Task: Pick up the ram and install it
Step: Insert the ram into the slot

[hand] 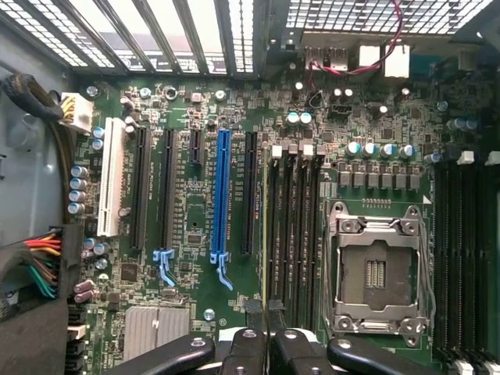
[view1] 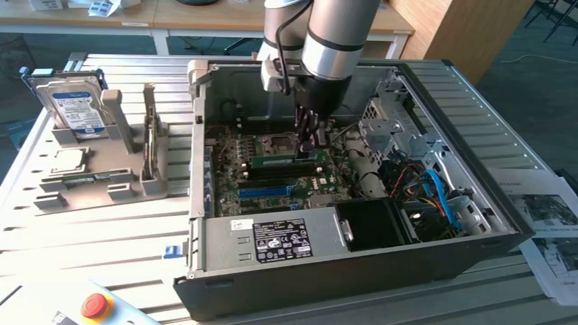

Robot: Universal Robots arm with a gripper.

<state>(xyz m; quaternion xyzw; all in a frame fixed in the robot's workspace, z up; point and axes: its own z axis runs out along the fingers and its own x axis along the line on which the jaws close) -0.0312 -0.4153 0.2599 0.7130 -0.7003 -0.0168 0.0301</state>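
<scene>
Jaws: clenched on the ram (view1: 273, 161), its thin edge pinched between them, low inside the open computer case (view1: 361, 271).
Ram: lying level along the black memory slots (hand: 301, 234), just beside the empty processor socket (hand: 379, 266). From where I stand I cannot tell whether it touches a slot.
Doing it well: I'd want the stick square over one slot with the notch matched and the end clips open. Then push straight down and evenly, with no rocking, and stay clear of the loose cables.
Exterior view's left: a hard drive (view1: 77, 108) stands in a grey holder (view1: 113, 112). Its label is blue and the print is too small to read. A square processor chip (view1: 70, 160) lies just below it.
Middle: the power supply (view1: 271, 240) carries a black sticker with white print, not legible.
Exterior view's right: printed sheets (view1: 551, 223) lie on the bench (view1: 91, 230), and their text is unreadable.
</scene>
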